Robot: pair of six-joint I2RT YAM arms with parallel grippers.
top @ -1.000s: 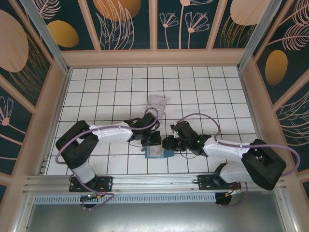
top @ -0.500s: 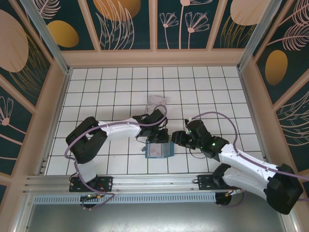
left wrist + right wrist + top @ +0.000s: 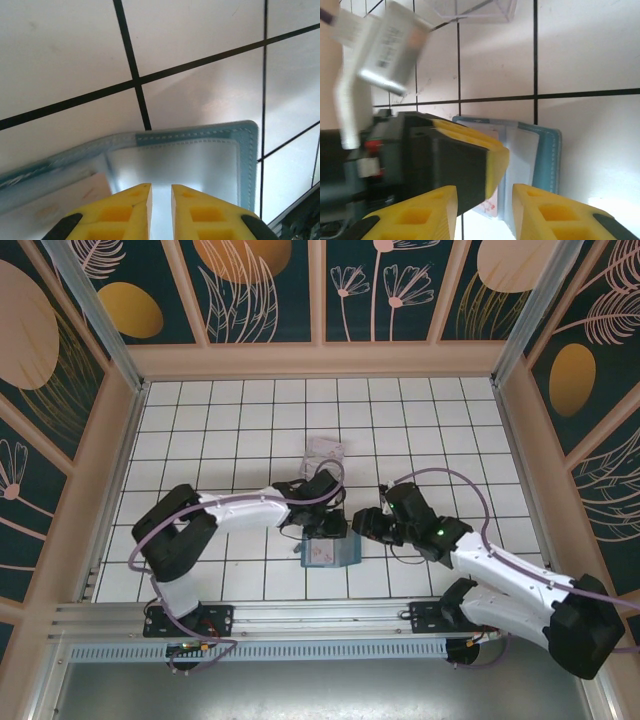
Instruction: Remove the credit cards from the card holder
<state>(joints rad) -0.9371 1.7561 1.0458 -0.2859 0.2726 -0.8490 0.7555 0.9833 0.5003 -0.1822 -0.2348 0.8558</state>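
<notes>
**both pincers over the open card holder, nothing gripped**

right, the card holder (image 3: 330,553) lies opened flat on the white gridded table (image 3: 200,420), near the front edge and roughly midway between the two arm bases. the left pincer (image 3: 327,528) hangs over its far edge. the right pincer (image 3: 361,525) sits just beside it, off the holder's far right corner, so the two are almost nose to nose.

from the left wrist you look straight down on the blue-grey holder, with its stitched border and a shiny clear pocket right under the yellow fingers (image 3: 130,210). those fingers are parted by a thin slit, and there's nothing in it: the pocket shows through the gap. so the left pincer is released, just barely. down at the lower left a pale card (image 3: 55,202) with faint reddish marks sits on the other panel. whether it's tucked into a slot or lying loose, i can't tell.

over to the right wrist now: the right pincer's jaws are well apart, grasping nothing. past them the left arm's black-and-yellow finger is low over the holder, whose teal edge runs down the right side. a strip of the pale card peeks out beneath that finger.

farther back on the table there's a clear tray (image 3: 323,452), well apart from the holder. no dark card that i can make out from here.
</notes>
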